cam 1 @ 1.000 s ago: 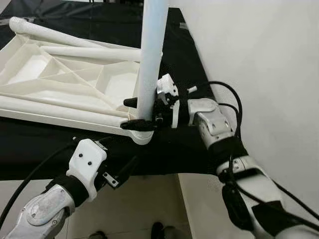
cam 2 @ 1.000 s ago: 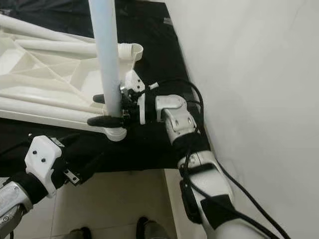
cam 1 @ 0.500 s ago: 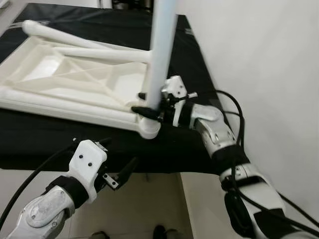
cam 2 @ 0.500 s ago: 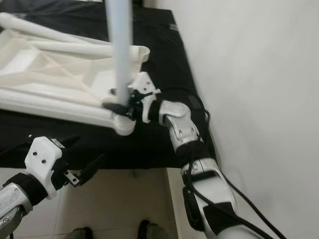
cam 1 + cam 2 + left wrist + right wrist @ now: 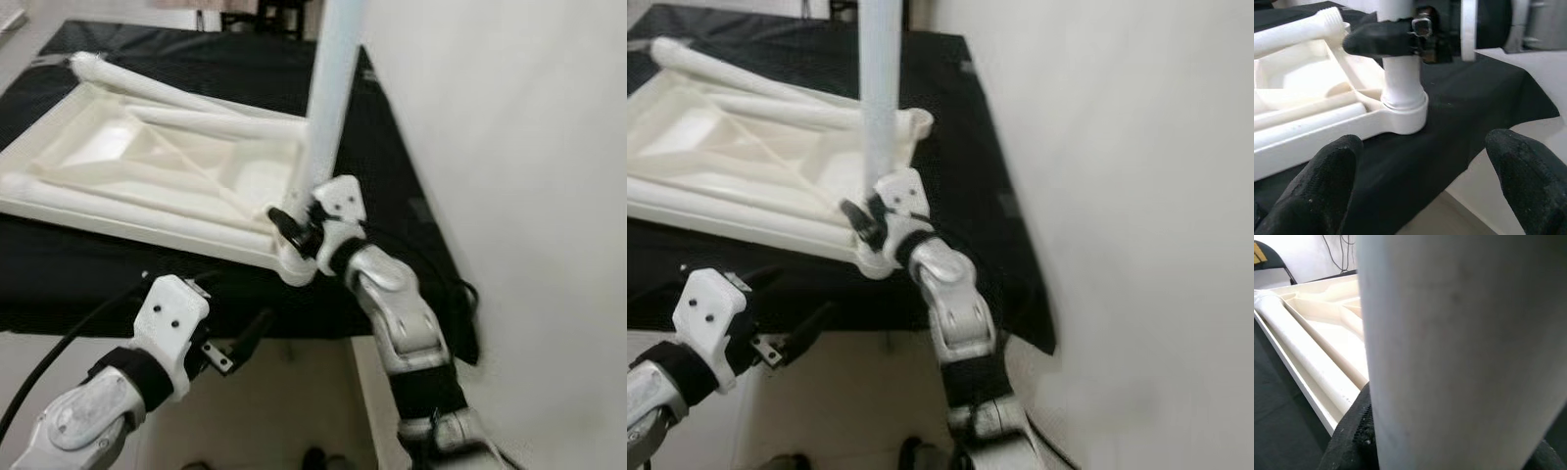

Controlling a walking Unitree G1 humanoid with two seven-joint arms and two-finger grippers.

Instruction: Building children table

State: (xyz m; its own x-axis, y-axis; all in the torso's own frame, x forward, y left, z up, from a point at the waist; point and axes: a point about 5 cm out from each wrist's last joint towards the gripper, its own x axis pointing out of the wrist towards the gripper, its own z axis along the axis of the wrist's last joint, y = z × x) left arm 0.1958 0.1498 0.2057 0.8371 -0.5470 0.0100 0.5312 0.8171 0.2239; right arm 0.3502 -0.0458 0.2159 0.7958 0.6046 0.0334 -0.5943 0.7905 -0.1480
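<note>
An upturned white plastic tabletop (image 5: 147,176) lies on a black-draped bench (image 5: 392,176) beside the wall. A pale upright tubular leg (image 5: 331,98) stands in its near corner socket (image 5: 1403,110), clenched low by the right gripper (image 5: 294,227). The left gripper (image 5: 1425,181) hangs released below the edge. Seating well likely means keeping the leg plumb while twisting.
</note>
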